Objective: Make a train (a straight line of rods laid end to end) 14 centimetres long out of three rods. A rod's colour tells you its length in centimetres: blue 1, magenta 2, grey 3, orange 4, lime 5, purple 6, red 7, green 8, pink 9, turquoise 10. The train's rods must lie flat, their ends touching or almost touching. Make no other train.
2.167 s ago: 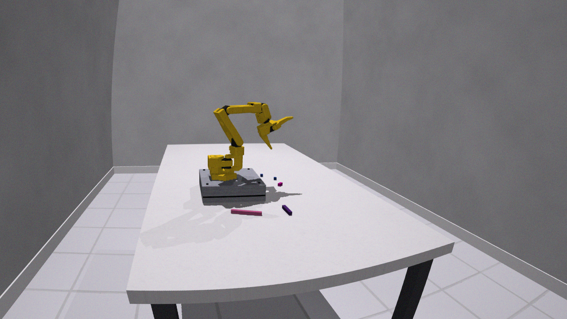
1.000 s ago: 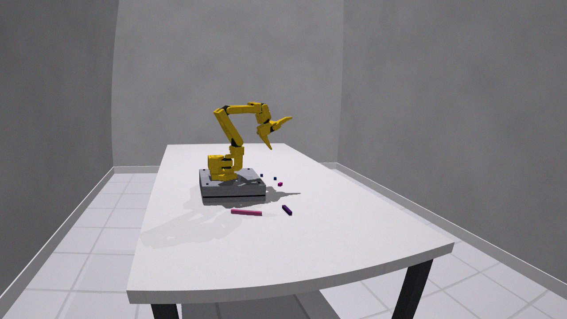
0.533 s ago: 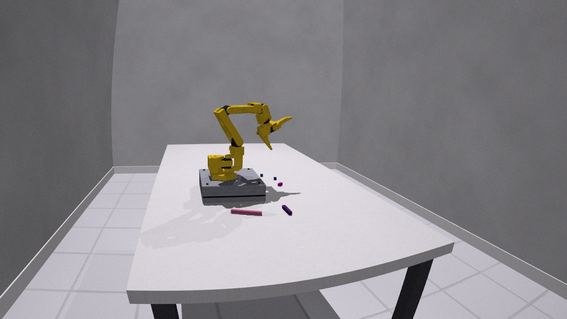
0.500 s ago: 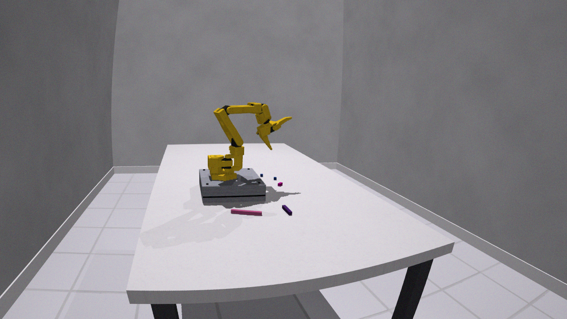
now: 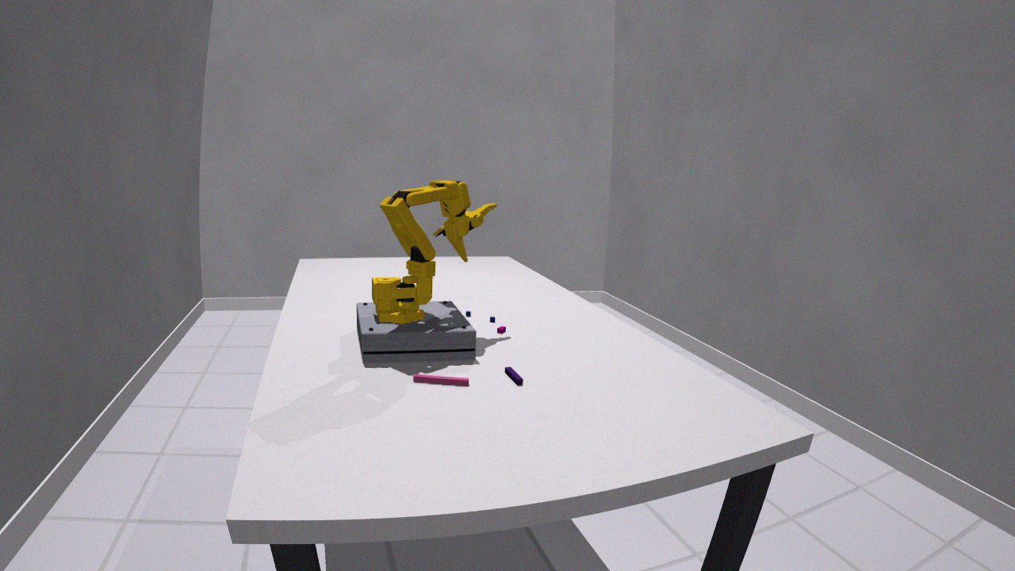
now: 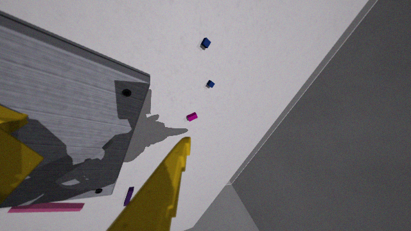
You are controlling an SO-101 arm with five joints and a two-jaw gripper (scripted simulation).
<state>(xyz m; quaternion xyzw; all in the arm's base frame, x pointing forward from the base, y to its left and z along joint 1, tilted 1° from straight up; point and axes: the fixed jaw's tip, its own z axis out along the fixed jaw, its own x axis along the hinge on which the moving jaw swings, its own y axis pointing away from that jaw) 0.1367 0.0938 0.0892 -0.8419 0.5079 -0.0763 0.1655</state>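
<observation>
A big white table [image 5: 603, 426] fills most of the room, and it stands on dark legs over a tiled floor [image 5: 142, 440]. Near the middle of the table sits a grey base block [image 5: 461, 339], and the yellow arm [image 5: 406, 227] grows up out of it. The arm bends over at the top, and its gripper [image 5: 473, 232] hangs high in the air above the table, off to the side of the block. The jaws are spread wide apart, one pointing out sideways and one pointing down, and nothing is between them. All the rods lie flat on the table, well below the jaws, and none of them touches the gripper. The longest one is the pink rod [image 5: 440, 381], which lies just in front of the base block. In the wrist view the pink rod [image 6: 46, 207] shows at the bottom edge, just below the block's edge. Next to it, a bit apart, is the shorter purple rod [image 5: 514, 375], turned a different way, so the two do not make a line. In the wrist view the purple rod [image 6: 128, 196] lies right beside the yellow finger [image 6: 160, 189] that pokes up from the bottom. Further back is the small magenta rod [image 5: 500, 329], near the tip of the arm's shadow. Beyond it are two tiny blue rods, one blue rod [image 5: 492, 319] and another blue rod [image 5: 469, 312] close to the block's side. All five rods lie apart from each other.
</observation>
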